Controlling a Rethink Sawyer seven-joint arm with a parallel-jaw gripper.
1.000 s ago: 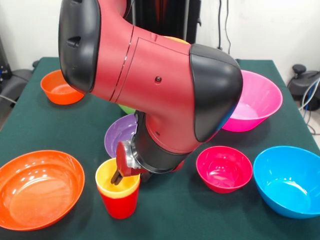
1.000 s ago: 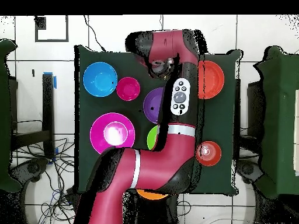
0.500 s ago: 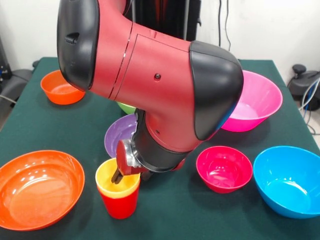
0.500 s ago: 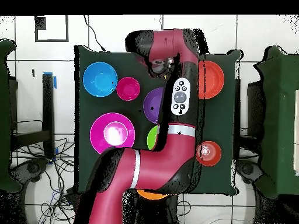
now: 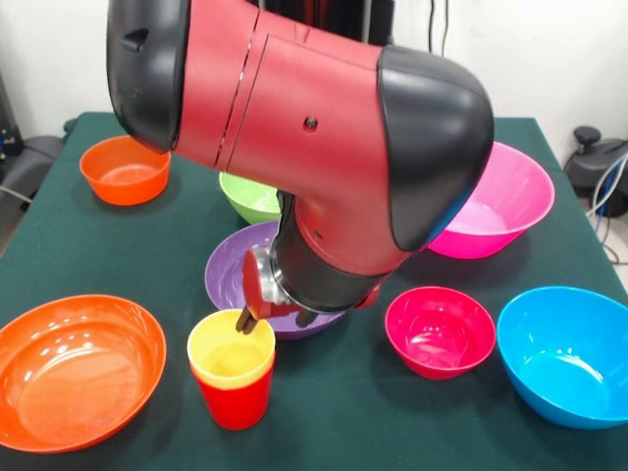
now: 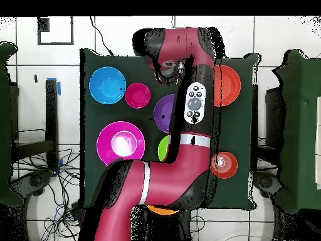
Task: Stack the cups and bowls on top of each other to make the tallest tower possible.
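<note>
The yellow cup (image 5: 232, 356) sits nested in the red cup (image 5: 234, 397) near the table's front, forming a short tower. My gripper (image 5: 275, 318) hangs just above and behind the yellow cup's rim, open and holding nothing; one dark fingertip (image 5: 244, 320) is over the rim. Bowls lie loose around it: purple (image 5: 228, 277), green (image 5: 248, 198), crimson-pink (image 5: 439, 331), blue (image 5: 564, 351), magenta (image 5: 502, 198), large orange (image 5: 77, 369) and small orange-red (image 5: 124, 169). In the overhead view my gripper (image 6: 168, 71) is at the table's far edge, and the arm hides the cups.
From above, the arm (image 6: 188, 132) crosses the green table (image 6: 247, 188), covering part of the purple bowl (image 6: 163, 112) and green bowl (image 6: 163, 148). A light orange bowl (image 6: 164, 211) peeks out by the robot's base. Cables lie on the floor at the left.
My gripper has lifted up out of the yellow cup and moved slightly back. The yellow cup stays nested in the red cup. The green bowl now shows behind the arm.
</note>
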